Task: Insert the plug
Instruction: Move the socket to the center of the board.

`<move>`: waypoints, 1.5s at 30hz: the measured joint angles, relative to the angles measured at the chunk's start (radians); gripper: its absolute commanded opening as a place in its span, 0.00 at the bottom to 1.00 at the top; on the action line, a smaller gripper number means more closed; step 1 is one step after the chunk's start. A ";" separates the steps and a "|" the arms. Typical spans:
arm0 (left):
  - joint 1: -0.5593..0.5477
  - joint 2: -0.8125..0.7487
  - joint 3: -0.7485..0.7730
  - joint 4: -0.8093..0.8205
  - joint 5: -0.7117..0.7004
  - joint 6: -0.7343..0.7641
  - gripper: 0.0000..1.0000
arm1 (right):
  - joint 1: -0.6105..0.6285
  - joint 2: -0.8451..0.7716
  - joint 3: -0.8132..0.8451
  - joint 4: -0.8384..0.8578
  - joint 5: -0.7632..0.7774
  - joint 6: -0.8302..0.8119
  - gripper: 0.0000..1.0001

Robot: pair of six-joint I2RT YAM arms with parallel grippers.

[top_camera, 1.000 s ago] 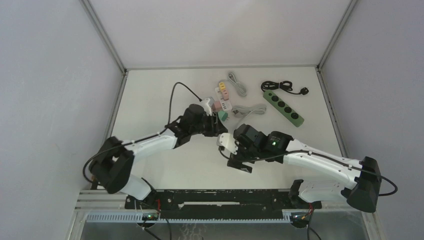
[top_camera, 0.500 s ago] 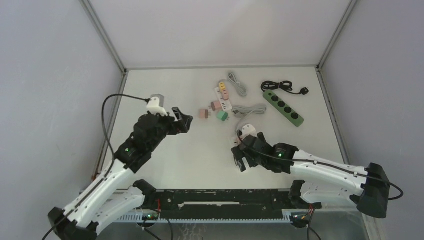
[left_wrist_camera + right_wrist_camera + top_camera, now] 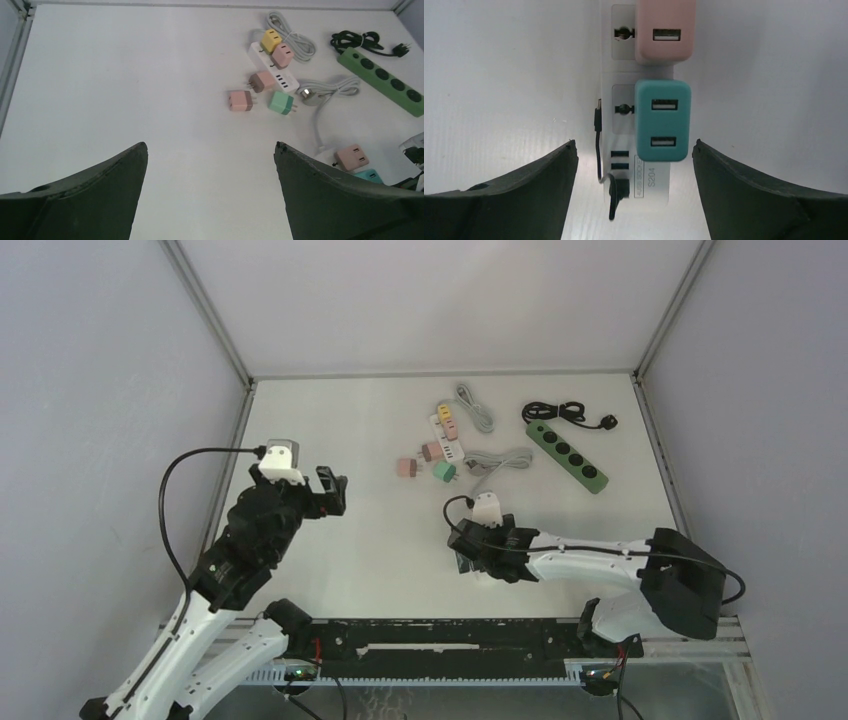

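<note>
In the right wrist view a white power strip (image 3: 655,181) lies straight below my right gripper (image 3: 634,142). A teal plug (image 3: 662,120) and a pink plug (image 3: 666,30) sit in its sockets. The right jaws are open and straddle the strip's near end, holding nothing. From above, the right gripper (image 3: 470,558) covers that strip. My left gripper (image 3: 332,490) hangs open and empty over bare table at the left; in its own view the left gripper (image 3: 210,145) looks across at the same pink plug (image 3: 351,157) and teal plug (image 3: 370,176).
A short black cable (image 3: 599,145) sits in the strip's USB port. Farther back lie a second white strip (image 3: 260,52) with yellow and pink plugs, three loose plugs around (image 3: 240,100), a grey cord (image 3: 500,460) and a green power strip (image 3: 568,455).
The left arm has pulled back left from the loose plugs, and its jaws have opened wide. The right arm has come down, its gripper now low over the near strip.
</note>
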 measured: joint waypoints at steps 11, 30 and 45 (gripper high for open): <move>0.051 -0.002 -0.021 -0.014 -0.011 0.055 1.00 | -0.061 0.114 0.000 0.069 0.023 0.030 0.58; 0.124 -0.016 -0.023 -0.015 0.039 0.062 1.00 | -0.505 0.332 0.220 0.235 -0.190 -0.395 0.42; 0.128 -0.024 -0.023 -0.015 0.039 0.072 1.00 | -0.653 0.716 0.715 0.256 -0.299 -0.635 0.54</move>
